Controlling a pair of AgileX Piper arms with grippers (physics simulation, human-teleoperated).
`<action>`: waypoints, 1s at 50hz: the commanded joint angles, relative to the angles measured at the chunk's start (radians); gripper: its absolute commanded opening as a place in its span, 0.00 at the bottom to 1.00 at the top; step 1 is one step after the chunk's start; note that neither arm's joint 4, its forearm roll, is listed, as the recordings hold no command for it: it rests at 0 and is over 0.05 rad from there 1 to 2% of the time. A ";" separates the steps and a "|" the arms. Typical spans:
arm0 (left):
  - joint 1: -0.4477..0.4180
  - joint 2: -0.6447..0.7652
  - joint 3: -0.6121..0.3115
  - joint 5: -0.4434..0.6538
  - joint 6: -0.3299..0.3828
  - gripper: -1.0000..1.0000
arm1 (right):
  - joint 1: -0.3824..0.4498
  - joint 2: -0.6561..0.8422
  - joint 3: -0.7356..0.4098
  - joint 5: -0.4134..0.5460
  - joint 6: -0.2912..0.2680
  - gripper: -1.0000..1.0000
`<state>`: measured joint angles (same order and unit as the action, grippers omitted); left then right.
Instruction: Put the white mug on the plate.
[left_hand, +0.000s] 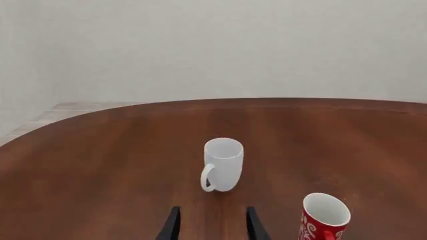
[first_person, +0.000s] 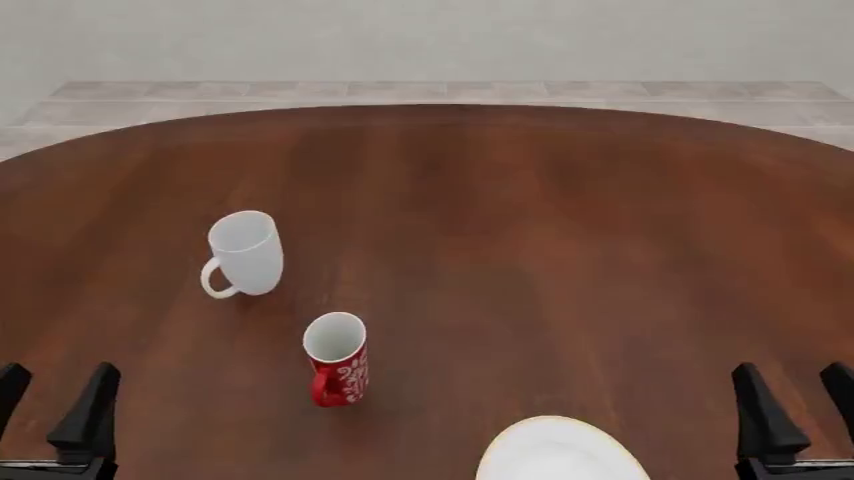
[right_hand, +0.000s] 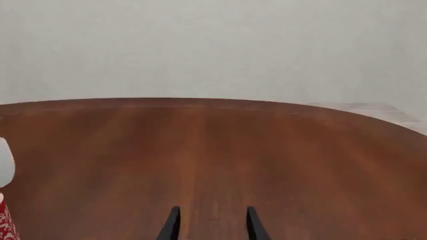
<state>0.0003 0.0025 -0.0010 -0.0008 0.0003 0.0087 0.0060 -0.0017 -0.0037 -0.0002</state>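
**A:** Where does the white mug (first_person: 246, 254) stand?

**B:** Upright on the brown table (first_person: 534, 230), ahead of the left tool (first_person: 54, 410) and a bit toward the right tool's side. Its loop handle turns back toward the left tool. In the left wrist view the white mug (left_hand: 222, 164) sits straight ahead of the fingertips, apart from them.

**A:** And the left tool itself?

**B:** Its two dark fingers (left_hand: 172, 225) stand spread with bare table between them. It grips nothing.

**A:** The right tool (first_person: 798, 410)?

**B:** The same: fingers parted, nothing held. In its wrist view the right tool (right_hand: 209, 222) looks out over bare wood, and only slivers of the two mugs show at one edge of that picture.

**A:** Is there a second mug?

**B:** Yes, a red mug (first_person: 336, 358) with a white pattern and a white inside. It stands nearer the tools than the white mug, between the two tools but closer to the left one. The mugs are near each other, not touching.

**A:** The plate (first_person: 561, 455)?

**B:** It is white and round, partly cut off by the near edge of the front view. It lies between the tools, closer to the right one, well apart from the white mug and a little away from the red mug. Nothing rests on the part that shows.
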 joint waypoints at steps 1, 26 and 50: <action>0.002 0.001 0.000 0.001 0.004 1.00 | -0.009 0.002 -0.002 0.001 0.000 1.00; -0.011 0.029 -0.001 -0.003 0.023 1.00 | -0.009 -0.002 -0.005 0.008 0.001 1.00; -0.078 0.248 -0.153 0.020 0.255 1.00 | -0.009 -0.002 -0.006 0.008 0.001 1.00</action>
<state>-0.0321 0.1505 -0.0685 -0.0034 0.1315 -0.0021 0.0025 -0.0095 0.0081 0.0008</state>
